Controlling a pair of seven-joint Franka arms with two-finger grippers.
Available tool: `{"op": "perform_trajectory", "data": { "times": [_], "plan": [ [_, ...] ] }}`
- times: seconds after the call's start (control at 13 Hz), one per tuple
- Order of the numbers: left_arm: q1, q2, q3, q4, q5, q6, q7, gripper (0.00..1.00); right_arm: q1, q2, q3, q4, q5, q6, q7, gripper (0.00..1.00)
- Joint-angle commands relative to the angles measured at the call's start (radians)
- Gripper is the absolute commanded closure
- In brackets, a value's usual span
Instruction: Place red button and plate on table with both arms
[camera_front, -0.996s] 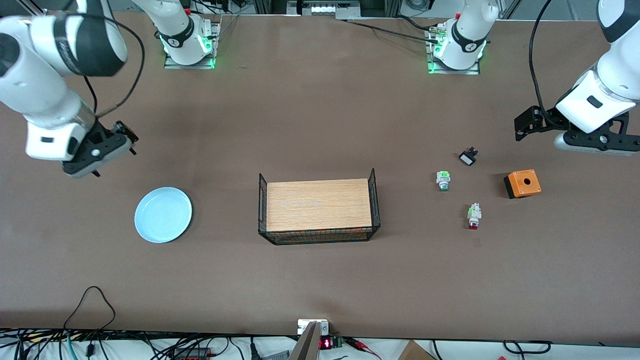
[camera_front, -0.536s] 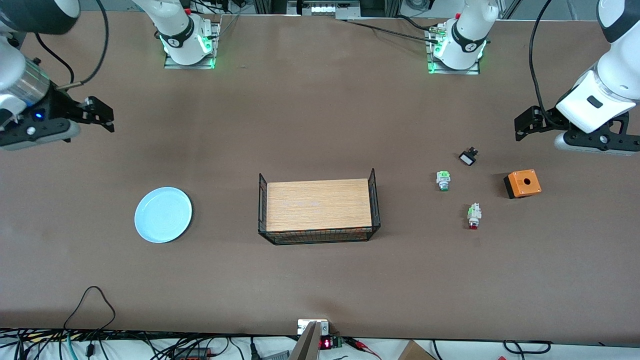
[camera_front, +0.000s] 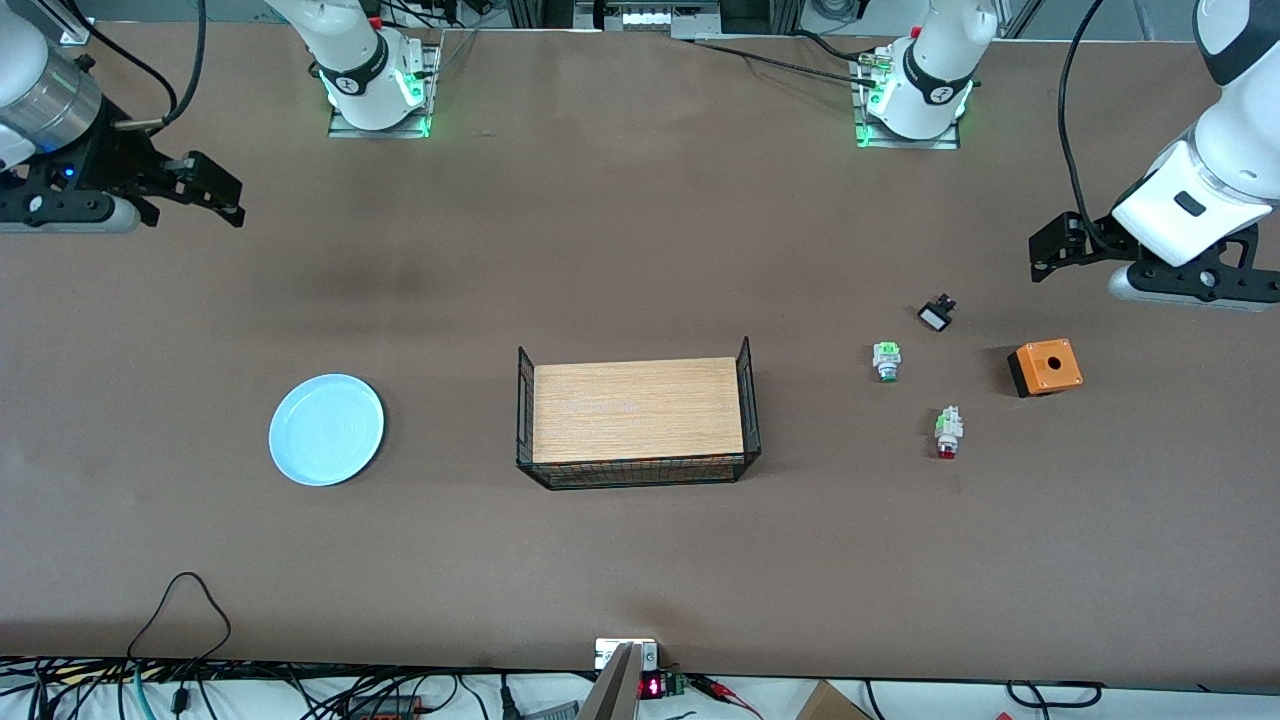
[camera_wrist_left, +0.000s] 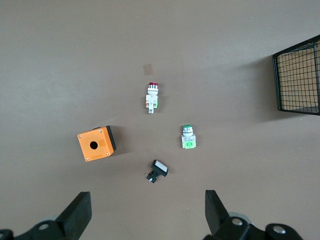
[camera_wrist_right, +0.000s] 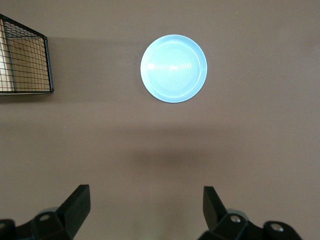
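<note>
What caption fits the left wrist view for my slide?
Open left pincer above the table, overlooking red button, green button and orange box.

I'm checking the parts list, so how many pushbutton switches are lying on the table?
3. The red button lies nearest the front camera, the green button farther back toward the board, and a black switch farthest. None seems hidden.
</note>
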Motion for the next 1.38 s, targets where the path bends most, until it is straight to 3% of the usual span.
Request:
{"op": "perform_trajectory", "data": {
  "times": [0.0, 1.3],
  "plan": [
    [-0.002, 0.008, 0.004, 0.020, -0.018, -0.018, -0.003, 0.00, 0.004, -0.023, -0.013, 0.000, 0.013, -0.017, 0.022, 0.00],
    [0.001, 0.008, 0.004, 0.020, -0.018, -0.032, -0.003, 0.00, -0.003, -0.034, -0.046, 0.011, 0.004, -0.040, -0.073, 0.00]
  ]
}}
